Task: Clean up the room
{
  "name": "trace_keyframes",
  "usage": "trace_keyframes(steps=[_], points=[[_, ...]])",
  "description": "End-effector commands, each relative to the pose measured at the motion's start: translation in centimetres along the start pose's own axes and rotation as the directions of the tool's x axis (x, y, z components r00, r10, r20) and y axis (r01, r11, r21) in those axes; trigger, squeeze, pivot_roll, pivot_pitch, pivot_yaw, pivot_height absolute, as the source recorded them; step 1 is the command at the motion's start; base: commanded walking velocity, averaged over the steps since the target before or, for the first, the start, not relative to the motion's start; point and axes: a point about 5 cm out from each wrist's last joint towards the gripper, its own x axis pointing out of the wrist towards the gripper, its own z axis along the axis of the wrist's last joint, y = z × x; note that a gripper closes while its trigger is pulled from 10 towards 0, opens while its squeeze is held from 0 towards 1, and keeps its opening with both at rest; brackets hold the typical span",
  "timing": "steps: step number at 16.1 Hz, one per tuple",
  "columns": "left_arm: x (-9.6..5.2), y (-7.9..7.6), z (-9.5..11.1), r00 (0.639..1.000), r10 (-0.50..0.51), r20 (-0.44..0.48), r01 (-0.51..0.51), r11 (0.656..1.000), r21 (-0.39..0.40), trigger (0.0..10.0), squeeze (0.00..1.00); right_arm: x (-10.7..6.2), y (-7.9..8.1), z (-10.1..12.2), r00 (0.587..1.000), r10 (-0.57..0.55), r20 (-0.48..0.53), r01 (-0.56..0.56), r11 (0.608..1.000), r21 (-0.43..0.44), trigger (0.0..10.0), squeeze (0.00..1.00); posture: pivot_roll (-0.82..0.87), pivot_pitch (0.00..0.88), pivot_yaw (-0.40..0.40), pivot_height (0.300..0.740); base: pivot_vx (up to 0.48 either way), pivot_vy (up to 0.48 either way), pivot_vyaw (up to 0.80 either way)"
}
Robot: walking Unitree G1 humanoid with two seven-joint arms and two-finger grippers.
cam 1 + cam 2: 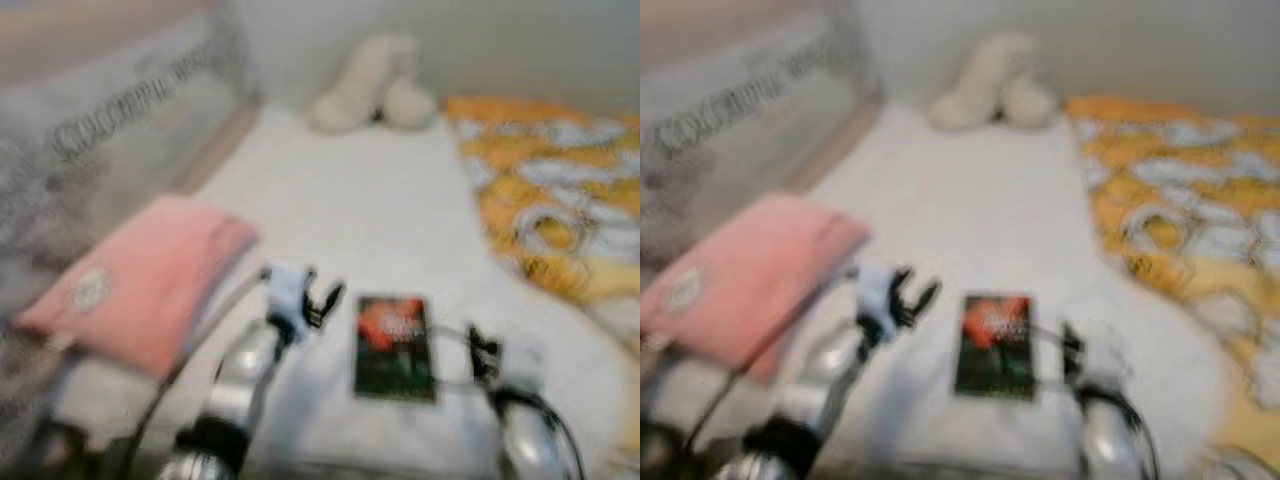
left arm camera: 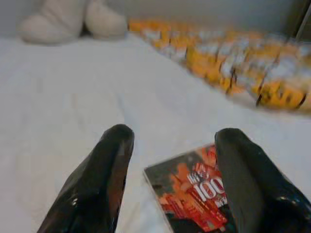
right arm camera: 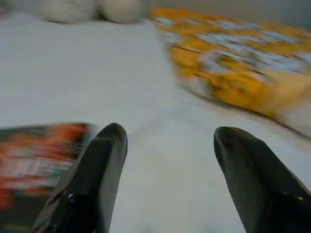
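Lying flat on the white bed (image 1: pixel 350 200), the book (image 1: pixel 394 346) sits between both arms, presumably the pickup target. Left end effector (image 2: pixel 170 167) and right end effector (image 3: pixel 167 165) hover beside it, fingers spread, empty (head views blurred).

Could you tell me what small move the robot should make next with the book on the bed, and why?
Probably ease the left gripper right and down toward the book: it is open, the book lies flat on the white bed between both grippers, and it sits below and to the right of the left one's black fingers.
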Motion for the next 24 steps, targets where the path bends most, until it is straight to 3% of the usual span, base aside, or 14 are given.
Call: trace_keyframes(steps=[1, 2, 6, 8, 10, 12, 13, 15, 16, 19, 21, 24], points=[[-0.5, 2.5, -0.5, 0.99, 0.128, -0.052, -0.126, 0.991, 0.045, 10.0, 0.0, -0.1, 1.3, 0.4, 0.999, 0.038, 0.009, -0.038, 0.999, 0.022, 10.0, 0.0, 0.04, 0.0, 0.025, 0.732, 0.0, 0.0, -0.48], [0.0, 3.7, -0.8, 0.965, 0.235, -0.114, -0.22, 0.967, 0.131, 10.0, 1.0, -0.6, 1.5, 0.2, 0.998, 0.069, 0.01, -0.07, 0.997, 0.035, 10.0, 0.0, 0.04, 0.0, 0.018, 0.724, 0.0, 0.0, -0.46], [0.2, 5.0, -0.6, 0.929, 0.336, -0.153, -0.312, 0.937, 0.158, 10.0, 1.0, -0.8, 1.5, 0.3, 0.996, 0.09, 0.004, -0.09, 0.996, 0.011, 10.0, 0.0, 0.01, 0.024, 0.0, 0.724, 0.0, 0.0, 0.0], [-0.1, 5.5, -1.3, 0.91, 0.361, -0.205, -0.363, 0.931, 0.029, 10.0, 1.0, -1.4, 0.8, 1.4, 0.989, 0.142, 0.038, -0.139, 0.989, -0.056, 10.0, 0.0, -0.05, 0.084, -0.037, 0.724, 0.0, 0.0, 0.0], [0.2, 5.1, -1.0, 0.927, 0.336, -0.165, -0.343, 0.939, -0.015, 10.0, 1.0, -2.0, 0.8, 1.6, 0.979, 0.194, 0.055, -0.19, 0.98, -0.064, 10.0, 0.0, -0.07, 0.098, -0.047, 0.724, 0.0, 0.0, 0.0], [0.5, 3.6, -1.4, 0.95, 0.281, -0.137, -0.286, 0.958, -0.017, 10.0, 1.0, -3.6, 0.6, 0.8, 0.964, 0.264, 0.036, -0.261, 0.961, -0.089, 10.0, 0.0, -0.08, 0.102, -0.049, 0.724, 0.0, 0.0, 0.0], [0.4, 2.6, -2.1, 0.961, 0.241, -0.138, -0.243, 0.97, 0.003, 10.0, 0.0, -4.0, -0.2, -0.5, 0.973, 0.229, -0.024, -0.23, 0.97, -0.084, 10.0, 0.0, -0.07, 0.101, -0.045, 0.724, 0.0, 0.0, -0.69], [-0.1, 2.0, -2.8, 0.967, 0.218, -0.129, -0.221, 0.975, -0.011, 10.0, 0.0, -4.7, -0.7, -1.5, 0.978, 0.192, -0.08, -0.197, 0.979, -0.055, 10.0, 0.0, -0.06, 0.098, -0.03, 0.724, 0.0, 0.0, -0.68], [-0.4, 2.2, -3.3, 0.962, 0.23, -0.145, -0.238, 0.971, -0.038, 10.0, 0.0, -5.1, -0.6, -2.0, 0.976, 0.195, -0.101, -0.2, 0.979, -0.044, 10.0, 0.0, -0.04, 0.098, -0.021, 0.724, 0.0, 0.0, -0.68], [-1.7, 3.4, -4.6, 0.938, 0.292, -0.188, -0.302, 0.953, -0.026, 10.0, 0.0, -6.1, -0.6, -3.4, 0.97, 0.2, -0.139, -0.208, 0.977, -0.042, 10.0, 0.0, -0.04, 0.103, -0.015, 0.72, 0.0, 0.0, -0.6], [-2.0, 2.5, -5.3, 0.947, 0.26, -0.189, -0.271, 0.962, -0.04, 10.0, 0.0, -6.7, -1.1, -4.3, 0.962, 0.211, -0.174, -0.224, 0.973, -0.056, 10.0, 0.0, -0.04, 0.116, -0.022, 0.715, 0.0, 0.0, 0.0], [-2.6, 1.5, -6.6, 0.938, 0.272, -0.217, -0.277, 0.961, 0.01, 10.0, 0.0, -7.4, -1.8, -5.2, 0.957, 0.209, -0.201, -0.224, 0.973, -0.057, 10.0, 0.0, -0.04, 0.126, -0.029, 0.715, 0.0, 0.0, 0.0]])
